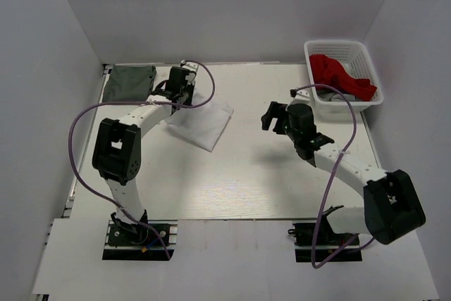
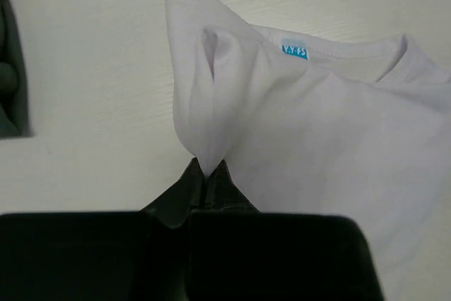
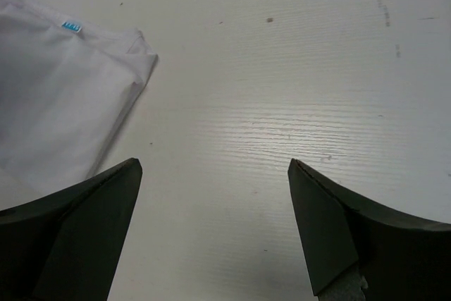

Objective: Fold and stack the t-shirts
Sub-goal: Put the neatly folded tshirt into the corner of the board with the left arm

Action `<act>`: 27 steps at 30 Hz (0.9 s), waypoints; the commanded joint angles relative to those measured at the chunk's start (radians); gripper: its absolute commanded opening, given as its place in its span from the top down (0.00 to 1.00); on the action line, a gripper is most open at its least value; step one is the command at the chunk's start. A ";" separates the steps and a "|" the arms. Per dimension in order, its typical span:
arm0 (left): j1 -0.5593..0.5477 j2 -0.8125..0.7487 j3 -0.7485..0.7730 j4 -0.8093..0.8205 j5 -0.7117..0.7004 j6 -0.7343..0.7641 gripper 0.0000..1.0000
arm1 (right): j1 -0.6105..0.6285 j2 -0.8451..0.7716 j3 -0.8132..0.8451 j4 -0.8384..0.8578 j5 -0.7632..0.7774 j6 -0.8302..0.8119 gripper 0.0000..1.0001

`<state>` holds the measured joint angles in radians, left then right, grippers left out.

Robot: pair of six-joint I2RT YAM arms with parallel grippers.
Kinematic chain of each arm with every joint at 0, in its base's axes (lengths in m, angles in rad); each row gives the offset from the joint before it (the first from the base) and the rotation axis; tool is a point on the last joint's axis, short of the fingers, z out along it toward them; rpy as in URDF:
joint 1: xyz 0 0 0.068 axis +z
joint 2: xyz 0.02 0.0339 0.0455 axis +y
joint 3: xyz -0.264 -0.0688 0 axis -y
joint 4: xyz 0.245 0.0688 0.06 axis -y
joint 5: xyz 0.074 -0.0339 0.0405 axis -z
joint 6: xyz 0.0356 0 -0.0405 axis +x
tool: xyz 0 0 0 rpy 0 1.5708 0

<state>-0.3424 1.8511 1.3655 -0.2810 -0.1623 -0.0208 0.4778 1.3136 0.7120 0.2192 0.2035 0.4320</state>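
Left tool (image 2: 206, 173) on blue-labelled white t-shirt (image 2: 324, 146)

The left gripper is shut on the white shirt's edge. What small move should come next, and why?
Probably lift a little: the left gripper pinches a fold of the white t-shirt near its collar, the rest partly lifted off the table. The dark t-shirt lies just to the left, likely where the white one goes.

plain white walls (image 1: 225, 5) enclose a pale wood-grain table (image 1: 246, 181).

Robot lab test cell, plain white walls (image 1: 232, 12), white table (image 1: 246, 188), left arm (image 1: 120, 149) and right arm (image 1: 352, 167) bolted on
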 commanded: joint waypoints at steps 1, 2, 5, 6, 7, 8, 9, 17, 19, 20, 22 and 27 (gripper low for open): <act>0.032 0.025 0.056 -0.023 -0.106 0.140 1.00 | -0.001 -0.063 -0.026 0.032 0.148 -0.019 0.10; 0.045 0.025 0.067 0.000 -0.124 0.171 1.00 | -0.005 -0.073 -0.032 0.031 0.154 -0.025 0.10; 0.068 0.063 0.116 0.040 -0.150 0.212 1.00 | -0.007 -0.085 -0.025 0.016 0.209 -0.036 0.10; 0.081 0.063 0.144 0.040 -0.151 0.228 1.00 | -0.005 -0.077 -0.026 0.009 0.223 -0.045 0.10; 0.082 0.077 0.159 0.051 -0.151 0.237 1.00 | -0.005 -0.076 -0.026 0.009 0.238 -0.050 0.10; 0.097 0.088 0.187 0.051 -0.140 0.246 1.00 | -0.001 -0.061 -0.023 0.008 0.258 -0.050 0.10; 0.112 0.088 0.204 0.051 -0.128 0.255 1.00 | -0.004 -0.051 -0.022 0.006 0.269 -0.055 0.10; 0.196 0.152 0.389 -0.018 -0.100 0.297 1.00 | -0.004 0.073 0.041 -0.061 0.410 -0.029 0.10; 0.216 0.171 0.427 -0.029 -0.100 0.308 1.00 | -0.007 0.091 0.055 -0.063 0.416 -0.024 0.10; 0.236 0.171 0.438 -0.038 -0.082 0.321 1.00 | -0.008 0.095 0.064 -0.063 0.416 -0.024 0.10; 0.253 0.171 0.451 -0.049 -0.068 0.331 1.00 | -0.008 0.118 0.078 -0.063 0.416 -0.021 0.10; 0.287 0.171 0.469 -0.034 0.001 0.393 1.00 | -0.007 0.154 0.107 -0.067 0.422 -0.019 0.10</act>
<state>-0.0696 2.0388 1.7874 -0.3180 -0.2260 0.3164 0.4732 1.4540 0.7719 0.1364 0.5777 0.3977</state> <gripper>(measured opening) 0.039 0.904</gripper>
